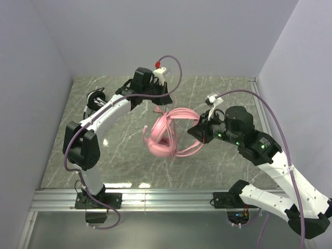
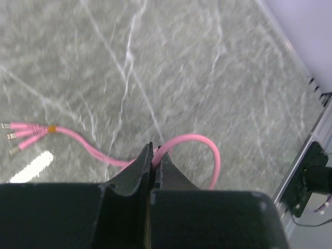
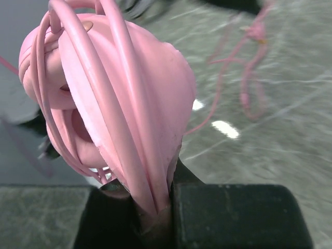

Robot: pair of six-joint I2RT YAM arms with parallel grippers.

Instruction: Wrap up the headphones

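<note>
The pink headphones (image 1: 163, 136) hang in the air above the middle of the table, with pink cable wound over the band and cups. My right gripper (image 1: 196, 130) is shut on the headband (image 3: 129, 119) and holds the headset up. My left gripper (image 1: 161, 101) is shut on the pink cable (image 2: 199, 141), which loops out past the fingertips. The cable's plug end (image 2: 28, 132) with its short pink leads trails over the table. The black-and-white headphones (image 1: 95, 99) lie at the far left, mostly hidden behind the left arm.
The grey marble table (image 1: 223, 166) ends at a metal rail (image 1: 171, 199) in front. White walls close in on the left, back and right. The purple robot cables (image 1: 259, 101) arch above both arms.
</note>
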